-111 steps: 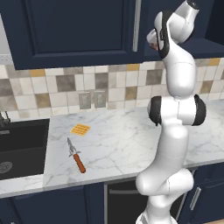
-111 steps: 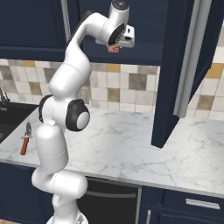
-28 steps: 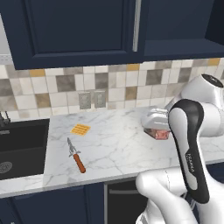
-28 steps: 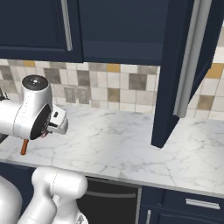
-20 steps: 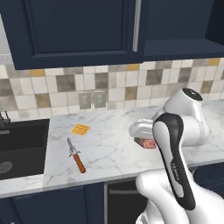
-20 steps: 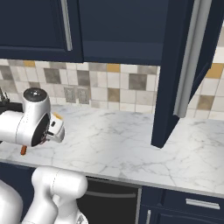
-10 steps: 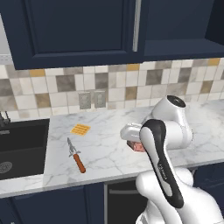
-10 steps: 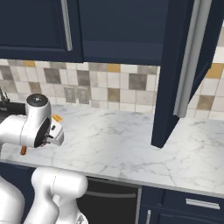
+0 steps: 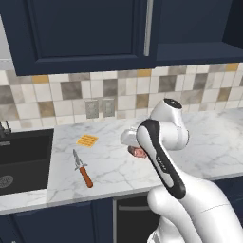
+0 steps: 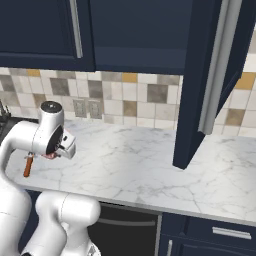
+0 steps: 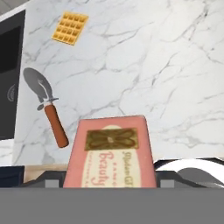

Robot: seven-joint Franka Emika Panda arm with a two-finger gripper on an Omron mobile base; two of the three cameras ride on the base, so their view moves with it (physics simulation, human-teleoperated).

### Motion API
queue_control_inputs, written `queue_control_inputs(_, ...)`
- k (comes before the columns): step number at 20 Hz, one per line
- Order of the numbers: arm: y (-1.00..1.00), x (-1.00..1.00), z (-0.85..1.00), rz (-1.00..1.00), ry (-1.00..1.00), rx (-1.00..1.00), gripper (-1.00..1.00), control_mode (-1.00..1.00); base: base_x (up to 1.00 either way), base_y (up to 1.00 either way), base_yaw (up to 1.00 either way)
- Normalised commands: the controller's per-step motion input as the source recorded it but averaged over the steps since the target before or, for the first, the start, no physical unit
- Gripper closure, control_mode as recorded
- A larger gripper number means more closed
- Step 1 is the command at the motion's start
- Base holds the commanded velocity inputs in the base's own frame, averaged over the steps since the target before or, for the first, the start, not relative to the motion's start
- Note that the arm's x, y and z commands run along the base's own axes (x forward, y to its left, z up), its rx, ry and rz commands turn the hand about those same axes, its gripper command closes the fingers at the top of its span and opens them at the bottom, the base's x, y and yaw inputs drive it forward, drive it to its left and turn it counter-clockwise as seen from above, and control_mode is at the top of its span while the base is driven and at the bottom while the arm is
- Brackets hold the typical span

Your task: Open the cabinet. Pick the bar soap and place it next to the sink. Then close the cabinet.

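One step of three looks done: the cabinet stands open, its narrow navy door swung out over the marble table. The step in hand is the carry. The pincer is clamped on the bar soap, whose pinkish printed face fills the lower middle of the hand view; in the left base view the soap shows as a reddish block under the white wrist, held above the table and not yet set down. The sink lies well to the left, beyond the orange-handled pizza cutter and the flat orange ridged square.

Next, as I judge it, the arm has to travel further left, pass over the pizza cutter without brushing it, and lower the soap onto bare marble just beside the basin's rim before letting go. After that the open door remains to be pushed shut.
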Motion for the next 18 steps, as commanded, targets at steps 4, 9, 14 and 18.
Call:
queue_control_inputs(4, 0.37, 0.2, -0.3, 0.0, 0.11, 0.0, 1.0, -1.0, 0.0, 0.0, 0.0)
queue_control_inputs(9, 0.19, 0.35, -0.31, 0.0, 0.05, 0.0, 1.0, -1.0, 0.0, 0.0, 0.0)
queue_control_inputs(14, 0.2, 0.36, -0.32, 0.0, 0.01, 0.0, 1.0, -1.0, 0.0, 0.0, 0.0)
queue_control_inputs(18, 0.24, 0.19, -0.24, 0.0, 0.0, 0.0, 1.0, -1.0, 0.0, 0.0, 0.0)
